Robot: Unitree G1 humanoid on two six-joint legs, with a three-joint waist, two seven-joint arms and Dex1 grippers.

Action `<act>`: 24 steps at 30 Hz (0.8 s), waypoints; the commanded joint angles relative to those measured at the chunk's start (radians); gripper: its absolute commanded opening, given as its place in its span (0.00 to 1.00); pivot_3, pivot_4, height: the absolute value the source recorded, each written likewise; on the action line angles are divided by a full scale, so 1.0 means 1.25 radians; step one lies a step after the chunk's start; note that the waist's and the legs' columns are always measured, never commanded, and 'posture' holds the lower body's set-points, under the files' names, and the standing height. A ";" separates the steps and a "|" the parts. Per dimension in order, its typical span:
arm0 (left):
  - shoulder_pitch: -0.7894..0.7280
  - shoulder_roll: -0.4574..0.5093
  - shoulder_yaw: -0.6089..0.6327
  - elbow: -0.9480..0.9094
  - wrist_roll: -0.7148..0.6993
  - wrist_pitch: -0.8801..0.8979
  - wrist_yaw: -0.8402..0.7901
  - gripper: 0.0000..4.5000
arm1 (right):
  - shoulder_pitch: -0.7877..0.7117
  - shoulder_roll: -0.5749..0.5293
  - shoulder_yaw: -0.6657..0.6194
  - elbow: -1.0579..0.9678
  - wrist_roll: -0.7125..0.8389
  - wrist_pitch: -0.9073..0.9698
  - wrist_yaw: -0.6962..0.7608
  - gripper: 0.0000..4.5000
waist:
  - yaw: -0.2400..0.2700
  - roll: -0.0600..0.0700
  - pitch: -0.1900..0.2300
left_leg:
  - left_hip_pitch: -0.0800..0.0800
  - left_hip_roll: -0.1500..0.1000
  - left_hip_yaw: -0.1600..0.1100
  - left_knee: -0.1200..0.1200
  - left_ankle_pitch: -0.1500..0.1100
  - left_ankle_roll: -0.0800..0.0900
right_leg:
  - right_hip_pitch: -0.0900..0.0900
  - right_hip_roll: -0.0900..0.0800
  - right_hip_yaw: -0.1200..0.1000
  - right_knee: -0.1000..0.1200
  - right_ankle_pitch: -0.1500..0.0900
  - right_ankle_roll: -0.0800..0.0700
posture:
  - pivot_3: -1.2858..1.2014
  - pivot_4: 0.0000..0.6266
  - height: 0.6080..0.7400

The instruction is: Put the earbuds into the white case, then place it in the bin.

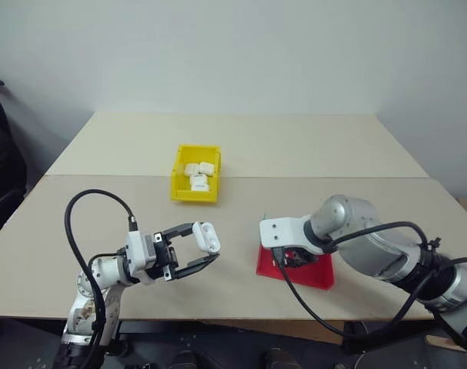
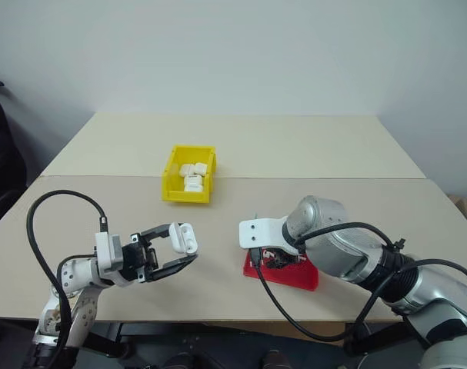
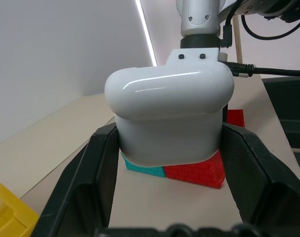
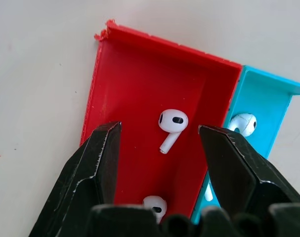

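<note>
Beyond the red-and-blue tray (image 1: 314, 275) sits the yellow bin (image 1: 195, 174). Beside the tray, the left gripper (image 1: 206, 250) clamps the white case (image 1: 206, 237). Over the tray, the right gripper (image 4: 159, 148) stands apart, straddling an earbud (image 4: 171, 125); its round, glossy head could squirt out on closing.

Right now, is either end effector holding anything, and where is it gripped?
The left end effector holds the white case, its fingers clamping the lower body's two sides. The right end effector is open over an earbud in the red tray, holding nothing.
</note>
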 commanded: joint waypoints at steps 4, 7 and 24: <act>-0.008 0.017 -0.006 -0.027 0.008 0.002 0.020 0.62 | -0.012 0.005 -0.001 -0.016 -0.023 0.024 0.007 0.66 | 0.000 0.000 0.000 | 0.000 0.000 0.000 0.000 0.000 0.000 | 0.000 0.000 0.000 0.000 0.000 0.000 | 0.52 0.24 1.00; -0.010 0.019 -0.009 -0.026 0.011 0.002 0.025 0.62 | -0.009 0.012 0.001 -0.016 -0.023 0.037 0.006 0.66 | 0.000 0.000 0.000 | 0.000 0.000 0.000 0.000 0.000 0.000 | 0.000 0.000 0.000 0.000 0.000 0.000 | 0.52 0.24 1.00; -0.001 0.037 -0.010 -0.026 0.028 0.007 0.055 0.62 | -0.003 0.031 0.018 0.022 -0.020 0.032 0.010 0.66 | -0.001 0.000 0.000 | 0.000 0.000 0.000 -0.001 0.000 0.000 | 0.000 0.000 0.000 0.000 -0.003 -0.002 | 0.52 0.24 1.00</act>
